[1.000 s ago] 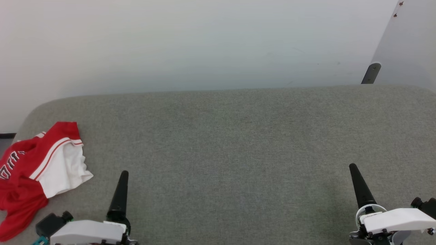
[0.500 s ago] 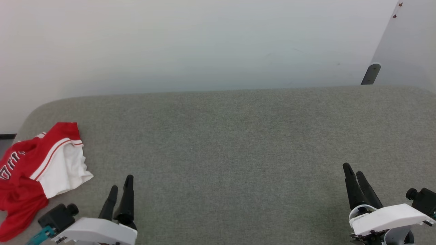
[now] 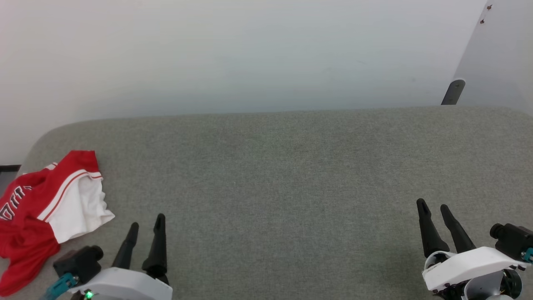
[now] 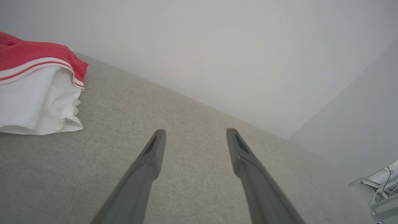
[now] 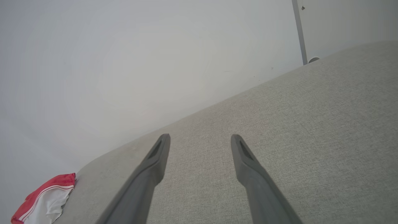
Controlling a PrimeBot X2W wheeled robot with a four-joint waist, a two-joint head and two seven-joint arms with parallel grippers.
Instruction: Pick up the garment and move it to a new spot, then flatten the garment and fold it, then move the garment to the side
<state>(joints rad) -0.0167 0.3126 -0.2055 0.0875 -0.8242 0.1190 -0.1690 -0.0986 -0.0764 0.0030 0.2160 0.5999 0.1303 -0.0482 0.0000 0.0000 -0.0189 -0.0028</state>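
Grippers both open, nothing between the fingers on either side. Left gripper [image 3: 146,221] sits at lower left of the head view, two dark fingers pointing up the frame with tips apart, white wrist housing below them. Left wrist view confirms a wide gap with only grey fabric surface [image 3: 291,187] behind it. The tips hang well above the fabric. Right gripper [image 3: 433,205] mirrors this at lower right, fingers spread over bare fabric, same wide gap in the right wrist view. Garment [image 3: 46,208] lies in a crumpled heap at the far left end of the surface, to the left of the left gripper, near it but not touching. White sleeve with red-and-white stripe trim faces the gripper, and the red body is bunched behind and below it. Part of the black white-outlined lettering shows at the frame's left edge, where the heap is cut off. From the right gripper it is well apart, a small red-and-white patch in the lower left corner of the right wrist view. Surface corner near the garment is rounded. Pale wall [image 3: 250,54] runs behind the far edge, with a dark bracket [image 3: 454,91] at upper right beside a pale angled panel [image 3: 504,54]
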